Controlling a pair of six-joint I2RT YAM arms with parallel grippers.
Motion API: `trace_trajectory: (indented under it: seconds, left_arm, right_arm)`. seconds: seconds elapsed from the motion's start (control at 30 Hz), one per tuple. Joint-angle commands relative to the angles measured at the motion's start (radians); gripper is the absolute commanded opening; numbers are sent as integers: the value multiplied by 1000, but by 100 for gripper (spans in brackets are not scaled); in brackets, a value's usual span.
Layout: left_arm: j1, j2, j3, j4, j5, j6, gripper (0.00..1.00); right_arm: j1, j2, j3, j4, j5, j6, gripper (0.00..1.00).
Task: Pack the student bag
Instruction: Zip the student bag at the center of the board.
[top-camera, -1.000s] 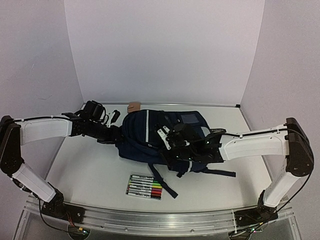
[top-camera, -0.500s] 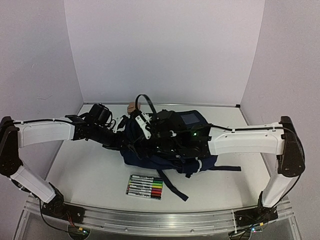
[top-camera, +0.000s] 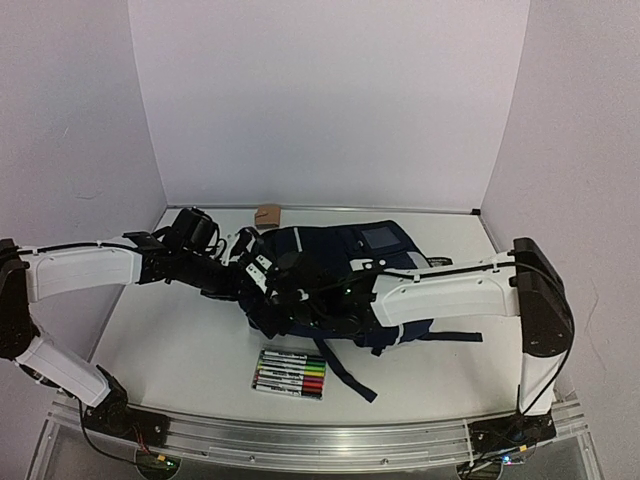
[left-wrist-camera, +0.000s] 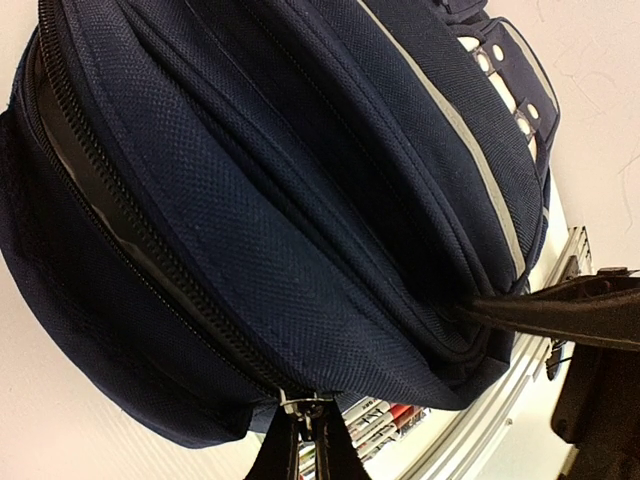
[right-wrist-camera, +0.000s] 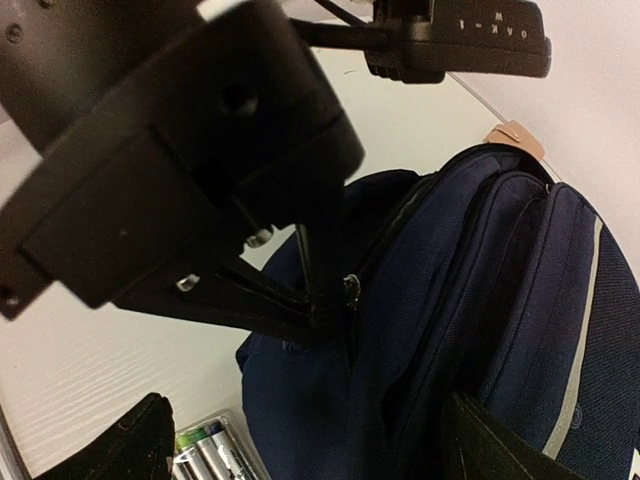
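The student bag (top-camera: 375, 262), navy blue with white piping, lies on its side mid-table. My left gripper (top-camera: 244, 283) is at its left end, shut on the metal zipper pull (left-wrist-camera: 304, 408) of the long black zipper; its fingers (left-wrist-camera: 283, 455) meet at the bottom of the left wrist view, where the bag (left-wrist-camera: 260, 200) fills the frame. My right gripper (top-camera: 270, 292) reaches across the bag to the same end. In the right wrist view its fingers (right-wrist-camera: 130, 440) are spread wide and open over the bag (right-wrist-camera: 480, 300), just beside my left gripper (right-wrist-camera: 335, 300) on the pull.
A clear pack of coloured markers (top-camera: 290, 373) lies in front of the bag, also in the left wrist view (left-wrist-camera: 378, 417) and the right wrist view (right-wrist-camera: 210, 450). A small brown object (top-camera: 267, 213) sits by the back wall. Dark straps (top-camera: 345, 370) trail toward the front rail (top-camera: 320, 440).
My right arm has swept left across the bag to its left end. The strap loop raised half a second ago has dropped. My left gripper stays at the bag's left end.
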Motion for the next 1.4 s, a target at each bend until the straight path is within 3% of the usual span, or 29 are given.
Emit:
trace_trajectory:
  seconds: [0.0,0.1,0.2,0.27,0.53,0.8,1.03,1.27,1.37]
  left_arm:
    - [-3,-67,-2,95,-3,1,0]
    - [-3,-77,-9,91,-16,1,0]
    - [-3,-88,-14,86,-40,3,0]
    - [-3,-90,-14,78,-84,3,0]
    - [70,-64,33,-16,-302,-13,0]
    - [199,5,99,-56,-346,42,0]
    - [249,97,181,-62,-426,99,0]
    - [270,177,230,14,-400,145,0]
    - [269,181,230,43,-282,170,0]
  right_arm:
    - [9,50,65,9,214,-20,81]
    - [12,70,74,9,293,-34,58]
    - [13,72,73,10,312,-43,18]
    - [17,66,65,10,303,-50,0]
    - [66,-61,-31,8,230,-22,0]
    - [118,-172,-112,-26,173,38,0]
    - [155,-234,-157,-88,95,95,0]
    - [180,-252,-166,-125,-6,101,0]
    - [181,-245,-155,-125,34,122,0]
